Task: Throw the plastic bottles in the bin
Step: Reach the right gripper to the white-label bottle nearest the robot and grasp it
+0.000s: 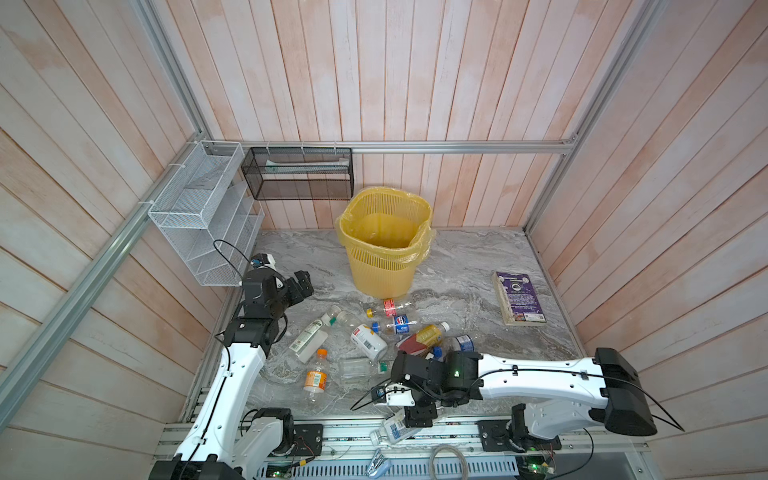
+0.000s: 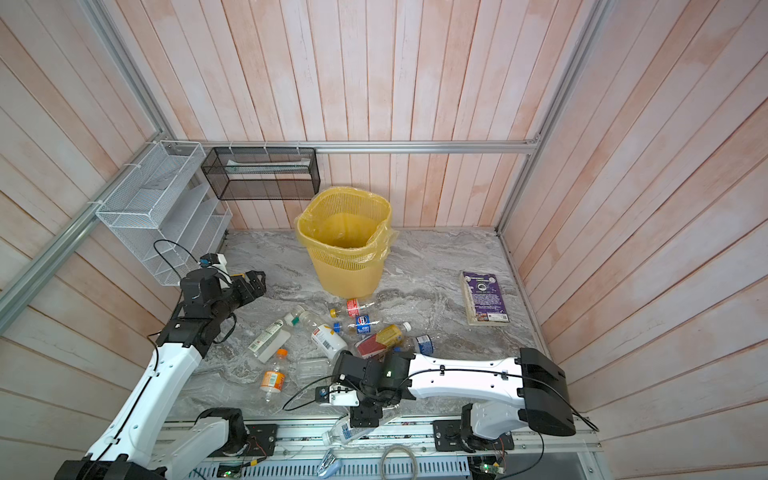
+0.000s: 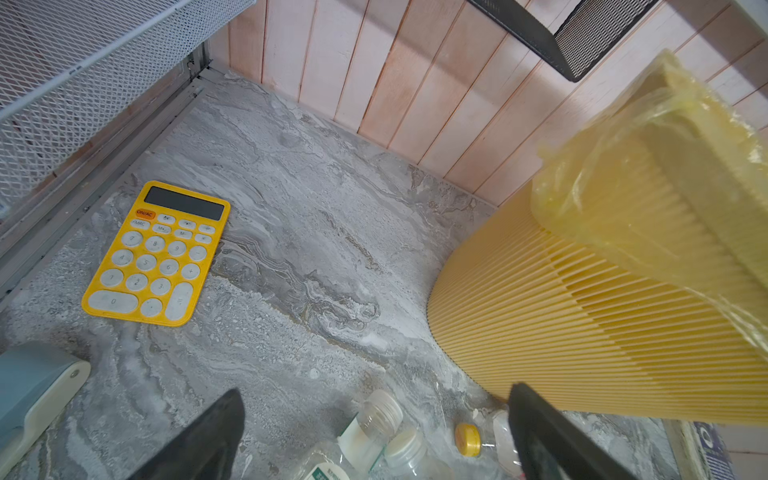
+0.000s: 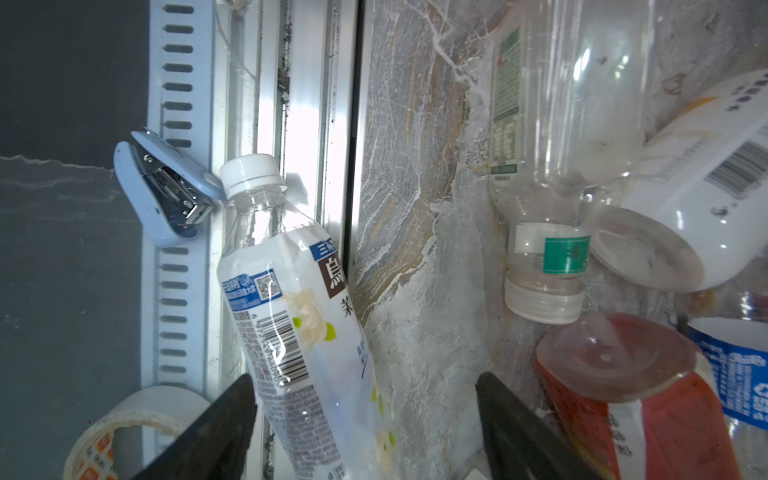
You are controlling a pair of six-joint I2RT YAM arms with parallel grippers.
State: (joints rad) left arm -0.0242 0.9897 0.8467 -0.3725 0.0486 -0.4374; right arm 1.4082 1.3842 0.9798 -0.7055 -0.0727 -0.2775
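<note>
The yellow lattice bin (image 1: 384, 257) (image 2: 347, 266) (image 3: 582, 311) stands at the back middle of the table with a yellow bag lining it. Several plastic bottles (image 1: 368, 340) (image 2: 330, 338) lie scattered in front of it. A white-labelled bottle (image 1: 395, 430) (image 4: 291, 299) lies across the table's front edge and onto the rail. My right gripper (image 1: 419, 415) (image 4: 365, 379) is open above its lower end: neither finger touches it. My left gripper (image 1: 303, 284) (image 3: 376, 392) hovers open and empty left of the pile, with bottle caps below it.
A purple book (image 1: 519, 297) lies at the right. A yellow calculator (image 3: 158, 253) lies at the back left under the white wire rack (image 1: 203, 216). A black mesh basket (image 1: 297, 174) hangs on the back wall. A blue stapler (image 4: 166, 191) and a tape roll (image 4: 124, 428) lie beyond the front rail.
</note>
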